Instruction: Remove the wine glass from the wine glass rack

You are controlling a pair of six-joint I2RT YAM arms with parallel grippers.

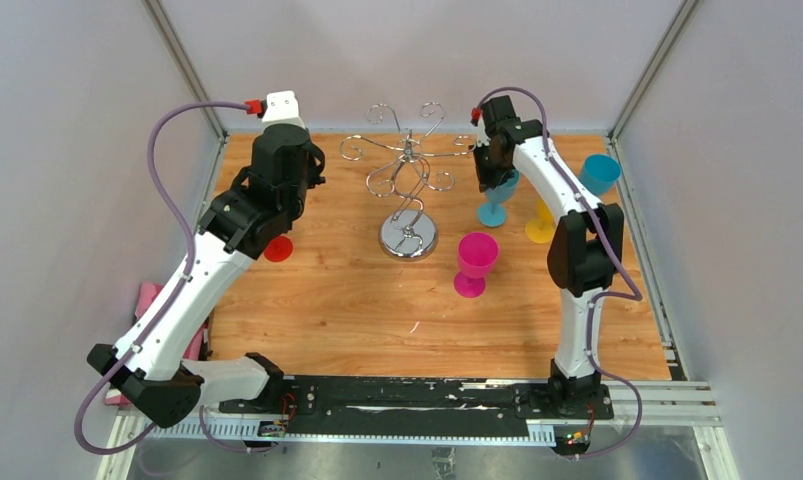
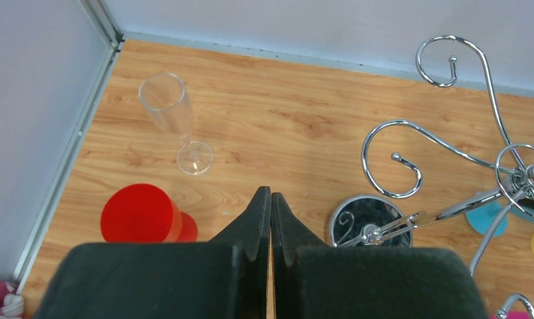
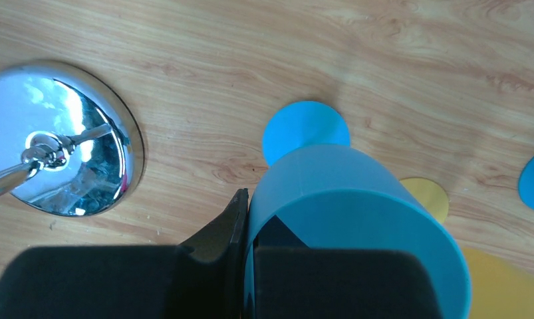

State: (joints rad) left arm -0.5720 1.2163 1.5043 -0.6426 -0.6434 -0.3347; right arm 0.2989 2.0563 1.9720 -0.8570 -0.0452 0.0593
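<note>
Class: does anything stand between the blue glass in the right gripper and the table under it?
Nothing visible does. The right gripper pinches the rim of the blue glass. Around its foot only the wooden table shows. The rack base lies to its left and a yellow glass to its right, both apart.

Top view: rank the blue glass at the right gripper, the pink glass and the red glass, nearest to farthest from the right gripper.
1. The blue glass: the right gripper is shut on its rim.
2. The pink glass: centre-right, closer to the arm bases.
3. The red glass: far left.
</note>
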